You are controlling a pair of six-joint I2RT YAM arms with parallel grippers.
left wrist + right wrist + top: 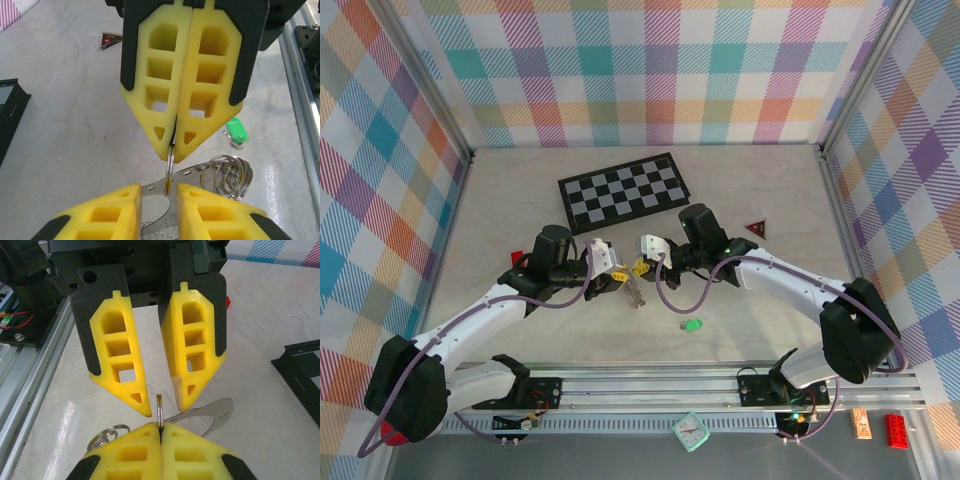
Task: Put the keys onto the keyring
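Note:
The keyring (170,165) is a thin silver split ring seen edge-on, with a curved metal strip (200,170) and several silver loops (231,176) hanging by it above the table. My right gripper (160,427) is shut on the ring's edge (159,407). My left gripper (157,192) faces it nose to nose, open, its fingertips (142,407) either side of the ring with a gap on each side. From above, both grippers (612,268) (645,258) meet at mid-table with the metal bunch (634,292) dangling below. A green key (692,325) lies on the table (235,131), apart from both.
A black-and-white chessboard (623,190) lies behind the grippers. A dark red triangle (755,228) sits right of it and a small red block (517,257) at the left. The aluminium rail (650,385) runs along the front edge. Checked walls close in the table.

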